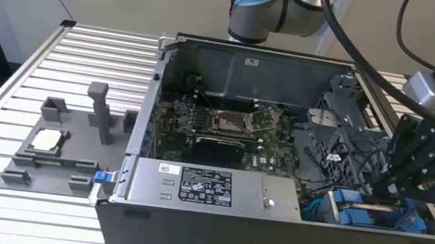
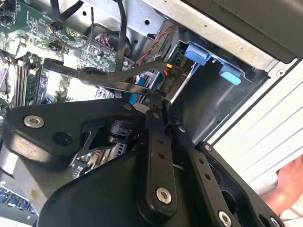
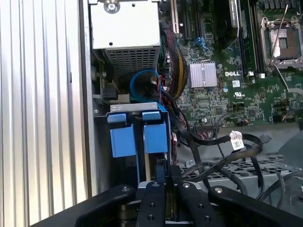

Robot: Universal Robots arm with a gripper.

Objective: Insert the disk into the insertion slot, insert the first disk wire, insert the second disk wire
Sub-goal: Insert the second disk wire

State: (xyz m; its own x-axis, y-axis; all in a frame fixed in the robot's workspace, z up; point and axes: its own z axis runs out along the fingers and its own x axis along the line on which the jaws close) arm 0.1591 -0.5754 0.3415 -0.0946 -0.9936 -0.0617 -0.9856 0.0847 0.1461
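My pincer [image 1: 385, 200] is pressed together over the insertion slot [image 1: 414, 227], at the open case's corner, where the disk [image 3: 139, 139] sits with its blue tabs showing.

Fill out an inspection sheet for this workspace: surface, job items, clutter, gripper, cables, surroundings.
Surface: slatted metal table, carrying an open computer case.
Job's things: blue tabs of the disk stand in the insertion slot at the case corner.
Clutter: grey fixture beside the case.
Gripper: gripper low over the blue tabs; fingers' state unclear.
Cables: black cables loop across the case next to the slot.
Surroundings: a hand at the table edge.
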